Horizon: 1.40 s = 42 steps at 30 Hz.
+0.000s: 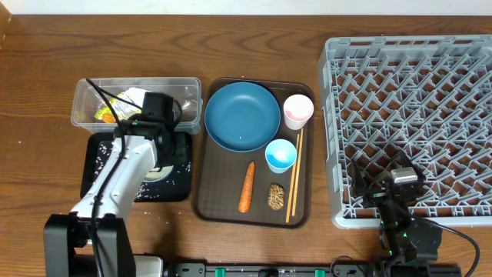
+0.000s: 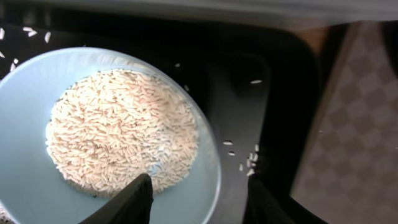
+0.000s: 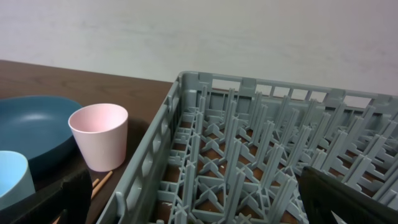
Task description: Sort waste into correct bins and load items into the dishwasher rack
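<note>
The light-blue bowl (image 2: pixel 25 180) holds a heap of white rice (image 2: pixel 118 130) and sits in the black tray (image 1: pixel 96 181). My left gripper (image 2: pixel 199 199) is open and straddles the bowl's rim, one finger inside and one outside. In the overhead view the left gripper (image 1: pixel 164 150) hides most of the bowl (image 1: pixel 157 172). Loose rice grains (image 2: pixel 239 155) lie on the tray. The clear tub (image 1: pixel 84 100) holds the yellow-green wrapper (image 1: pixel 108 114) and white napkin (image 1: pixel 137 98). My right gripper (image 1: pixel 400 188) is open and empty over the front left corner of the grey rack (image 1: pixel 415 92).
The brown serving tray (image 1: pixel 207 200) carries the dark-blue plate (image 1: pixel 242 115), pink cup (image 1: pixel 298 110), small light-blue cup (image 1: pixel 280 155), carrot (image 1: pixel 247 186), brown seedy lump (image 1: pixel 277 195) and chopsticks (image 1: pixel 294 177). The right wrist view shows the pink cup (image 3: pixel 99 134) beside the rack wall (image 3: pixel 149 162).
</note>
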Motion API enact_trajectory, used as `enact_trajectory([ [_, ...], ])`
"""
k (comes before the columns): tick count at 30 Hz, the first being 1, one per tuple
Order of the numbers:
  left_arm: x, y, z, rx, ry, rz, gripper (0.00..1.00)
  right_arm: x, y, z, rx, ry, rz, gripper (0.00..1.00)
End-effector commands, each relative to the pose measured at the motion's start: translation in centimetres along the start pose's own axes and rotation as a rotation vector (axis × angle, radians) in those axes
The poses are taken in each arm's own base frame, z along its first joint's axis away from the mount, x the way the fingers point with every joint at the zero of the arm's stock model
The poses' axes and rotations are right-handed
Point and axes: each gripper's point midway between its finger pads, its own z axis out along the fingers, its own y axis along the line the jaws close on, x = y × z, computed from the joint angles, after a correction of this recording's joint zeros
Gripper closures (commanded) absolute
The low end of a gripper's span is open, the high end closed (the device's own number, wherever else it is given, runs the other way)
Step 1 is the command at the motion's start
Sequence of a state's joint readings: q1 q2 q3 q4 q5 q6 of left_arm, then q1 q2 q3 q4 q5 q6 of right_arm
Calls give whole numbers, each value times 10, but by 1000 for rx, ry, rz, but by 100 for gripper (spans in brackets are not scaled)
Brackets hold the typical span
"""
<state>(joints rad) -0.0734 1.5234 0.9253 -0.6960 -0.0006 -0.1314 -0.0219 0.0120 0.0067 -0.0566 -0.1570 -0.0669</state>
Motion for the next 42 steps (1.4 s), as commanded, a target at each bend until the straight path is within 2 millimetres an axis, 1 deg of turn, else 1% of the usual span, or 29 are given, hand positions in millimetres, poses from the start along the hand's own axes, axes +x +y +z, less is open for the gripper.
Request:
enact_trajectory([
  [1, 5, 5, 8, -29, 7, 0, 50, 1, 2, 0, -9, 2, -13, 1],
  [5, 7, 5, 13, -28, 0, 0, 51, 1, 2, 0, -9, 2, -13, 1],
  [8, 9, 5, 14, -29, 5, 0, 54, 1, 2, 0, -9, 2, -13, 1],
  [16, 10, 5, 14, -29, 9, 1, 54, 1, 2, 0, -9, 2, -13, 1],
  [19, 14, 6, 14, -32, 23, 1, 59, 1, 2, 0, -9, 2, -13, 1],
  [26, 26, 8, 24, -36, 41, 0, 59, 1, 2, 0, -9, 2, -13, 1],
  [36, 27, 8, 32, -31, 18, -1, 59, 1, 2, 0, -9, 2, -13, 1],
  [42, 28, 8, 33, -32, 22, -1, 59, 1, 2, 0, -9, 2, -13, 1],
])
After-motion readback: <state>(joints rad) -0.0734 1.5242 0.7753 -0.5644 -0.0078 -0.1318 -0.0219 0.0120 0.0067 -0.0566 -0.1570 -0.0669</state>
